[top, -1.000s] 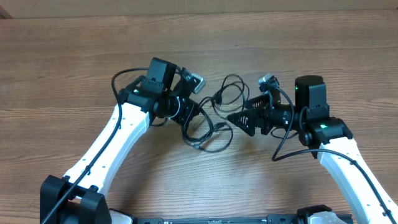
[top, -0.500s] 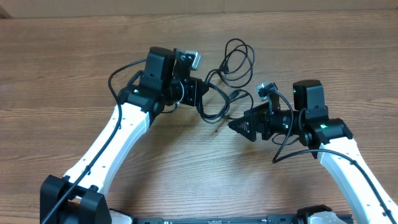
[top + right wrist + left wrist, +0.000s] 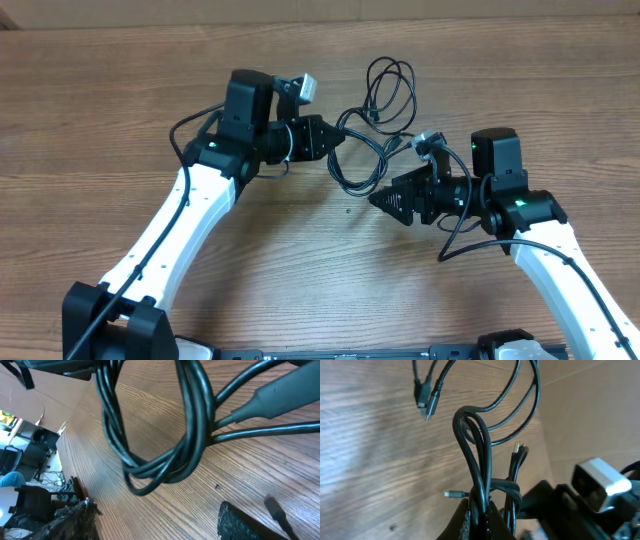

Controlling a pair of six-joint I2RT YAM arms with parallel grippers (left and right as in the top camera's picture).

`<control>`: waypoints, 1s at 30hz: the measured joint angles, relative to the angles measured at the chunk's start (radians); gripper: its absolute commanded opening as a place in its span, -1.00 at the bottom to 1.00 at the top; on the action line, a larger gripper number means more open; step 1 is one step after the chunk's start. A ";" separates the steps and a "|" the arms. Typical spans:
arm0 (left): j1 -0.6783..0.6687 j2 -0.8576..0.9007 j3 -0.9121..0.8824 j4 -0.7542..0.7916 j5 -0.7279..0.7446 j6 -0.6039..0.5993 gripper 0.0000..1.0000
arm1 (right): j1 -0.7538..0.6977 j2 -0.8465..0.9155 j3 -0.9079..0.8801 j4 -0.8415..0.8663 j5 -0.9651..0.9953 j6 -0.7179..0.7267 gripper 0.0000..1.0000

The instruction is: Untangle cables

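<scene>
left gripper clamped on the cables, right gripper open by the lower loop

i have the left gripper [image 3: 326, 140] shut tight on a doubled strand of the cables [image 3: 196, 415], which hang between the two arms well above the tabletop [image 3: 300, 270], two free plugs [image 3: 426, 402] showing beyond. the right gripper [image 3: 382, 200] has its jaws apart just beside the lower loop, pinching nothing. i can't quite tell which strand crosses over which here, so i'd close on one strand only, near the crossing, then draw it sideways slowly with the left holding firm.
</scene>
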State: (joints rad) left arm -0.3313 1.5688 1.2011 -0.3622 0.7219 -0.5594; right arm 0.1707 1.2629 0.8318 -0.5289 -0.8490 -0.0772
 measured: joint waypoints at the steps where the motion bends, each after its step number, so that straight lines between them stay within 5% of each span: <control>1: 0.003 0.000 0.000 0.000 0.011 -0.014 -0.91 | 0.000 0.000 0.000 0.001 0.000 0.000 0.43; 11: 0.013 0.000 0.000 -0.011 0.053 -0.069 -0.91 | 0.000 0.000 0.000 0.071 -0.035 0.006 0.03; 30: 0.017 0.000 0.000 -0.011 0.060 -0.059 -0.92 | -0.001 0.000 0.000 0.221 -0.124 0.123 -0.07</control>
State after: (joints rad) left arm -0.3141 1.5688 1.2011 -0.3733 0.7818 -0.6182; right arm 0.1699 1.2629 0.8318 -0.3077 -0.9726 0.0456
